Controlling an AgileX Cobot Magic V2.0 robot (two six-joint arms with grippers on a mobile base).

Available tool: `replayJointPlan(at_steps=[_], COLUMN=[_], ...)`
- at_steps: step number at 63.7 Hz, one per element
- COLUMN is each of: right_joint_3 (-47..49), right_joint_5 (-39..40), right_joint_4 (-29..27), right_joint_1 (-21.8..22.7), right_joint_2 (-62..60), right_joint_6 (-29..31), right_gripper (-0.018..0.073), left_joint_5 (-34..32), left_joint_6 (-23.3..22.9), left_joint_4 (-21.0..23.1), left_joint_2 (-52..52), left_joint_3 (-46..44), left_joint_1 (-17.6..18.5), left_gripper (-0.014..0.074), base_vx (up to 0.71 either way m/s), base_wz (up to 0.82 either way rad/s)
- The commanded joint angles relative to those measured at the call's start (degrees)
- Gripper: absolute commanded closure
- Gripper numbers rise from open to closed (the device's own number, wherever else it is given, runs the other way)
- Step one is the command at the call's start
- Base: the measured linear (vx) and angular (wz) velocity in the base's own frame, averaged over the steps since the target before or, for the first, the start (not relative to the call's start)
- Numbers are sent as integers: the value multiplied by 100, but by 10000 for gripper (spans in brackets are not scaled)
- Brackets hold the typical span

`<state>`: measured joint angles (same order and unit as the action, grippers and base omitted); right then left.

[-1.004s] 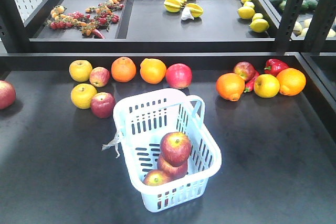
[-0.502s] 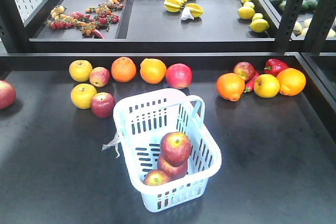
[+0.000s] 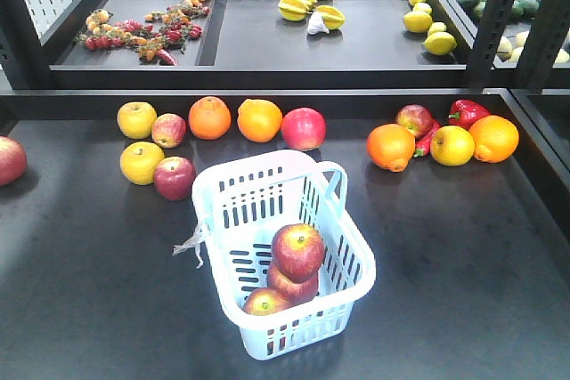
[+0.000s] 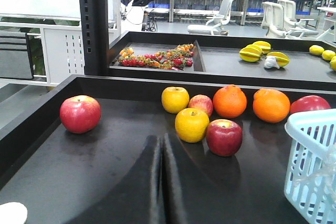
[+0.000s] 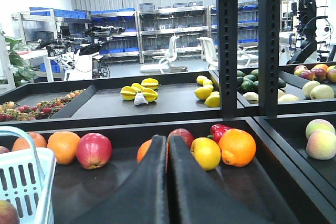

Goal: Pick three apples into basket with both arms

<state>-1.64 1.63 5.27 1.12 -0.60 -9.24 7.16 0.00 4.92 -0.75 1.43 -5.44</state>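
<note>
The pale basket (image 3: 267, 171) stands on the black table near the front, with three red apples inside: one on top (image 3: 298, 251), one under it (image 3: 301, 288) and one toward the front (image 3: 264, 302). Neither arm shows in the front view. In the left wrist view my left gripper (image 4: 161, 138) is shut and empty, low over the table, left of the basket (image 4: 310, 166). My right gripper (image 5: 168, 139) is also shut with nothing in it. The basket (image 5: 21, 182) lies to its left.
Loose red apples (image 3: 175, 177) (image 3: 303, 128) (image 3: 414, 119) (image 3: 9, 159) lie among oranges (image 3: 210, 117), yellow fruits (image 3: 142, 163) and a red pepper (image 3: 468, 112) along the table's back. A raised rear tray holds starfruit (image 3: 307, 4) and lemons (image 3: 419, 20). Black posts (image 3: 494, 15) stand at right.
</note>
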Motion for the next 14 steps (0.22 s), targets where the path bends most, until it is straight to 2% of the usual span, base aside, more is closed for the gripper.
replayJointPlan(at_steps=[1,14], right_joint_3=[-81,-81], right_joint_5=[467,467], right_joint_4=[60,60], right_joint_1=[27,27], right_joint_2=[-62,-62], right_joint_6=[33,33], right_gripper=[564,564], left_joint_5=[-453,-453], left_joint_6=[0,0], left_joint_4=[63,63], left_joint_2=[-84,-84], left_joint_3=[127,127], left_joint_1=[-6,-6], left_gripper=[603,603], base_vx=[0,0], base_wz=[0,0])
